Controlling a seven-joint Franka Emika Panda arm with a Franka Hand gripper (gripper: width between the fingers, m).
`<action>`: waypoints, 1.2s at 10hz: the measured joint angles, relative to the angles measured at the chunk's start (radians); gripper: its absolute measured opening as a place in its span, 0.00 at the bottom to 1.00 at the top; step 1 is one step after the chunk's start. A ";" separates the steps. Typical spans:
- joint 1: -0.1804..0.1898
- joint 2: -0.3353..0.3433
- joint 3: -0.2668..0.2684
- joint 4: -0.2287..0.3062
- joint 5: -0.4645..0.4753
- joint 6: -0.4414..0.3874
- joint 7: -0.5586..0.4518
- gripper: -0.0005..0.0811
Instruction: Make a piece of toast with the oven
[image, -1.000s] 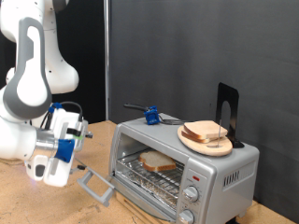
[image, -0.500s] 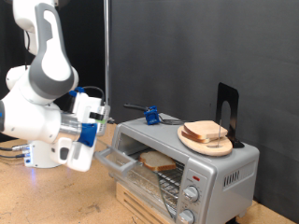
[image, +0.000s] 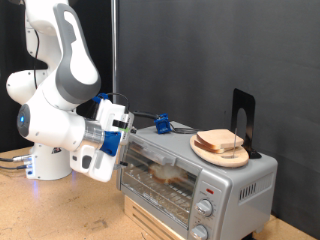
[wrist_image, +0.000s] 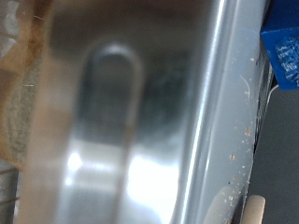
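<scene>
The silver-grey oven (image: 250, 182) stands on the table at the exterior view's right. Its glass door (image: 160, 165) stands almost upright, nearly shut. A piece of toast (image: 165, 173) shows dimly behind the glass on the rack. More pale bread (image: 222, 140) lies on a round wooden plate (image: 205, 150) on the oven's top. My gripper (image: 113, 140) is pressed against the door's upper left edge; its fingertips are visible. The wrist view is filled by the blurred metal door and its handle (wrist_image: 112, 121), very close.
A blue object (image: 160, 124) with a dark handle lies on the oven's top; it also shows in the wrist view (wrist_image: 282, 47). A black stand (image: 243, 118) rises behind the plate. Round knobs (image: 205, 208) run down the oven's right panel. The wooden table (image: 50, 212) stretches left.
The oven door has swung up from hanging open to nearly shut. My gripper rose from low at the left and moved right with the door.
</scene>
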 joint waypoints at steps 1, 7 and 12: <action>-0.002 -0.002 -0.001 -0.003 0.000 0.001 0.007 1.00; -0.104 -0.053 -0.087 -0.018 -0.065 0.052 0.044 1.00; -0.106 0.013 -0.093 0.070 -0.149 -0.205 0.178 1.00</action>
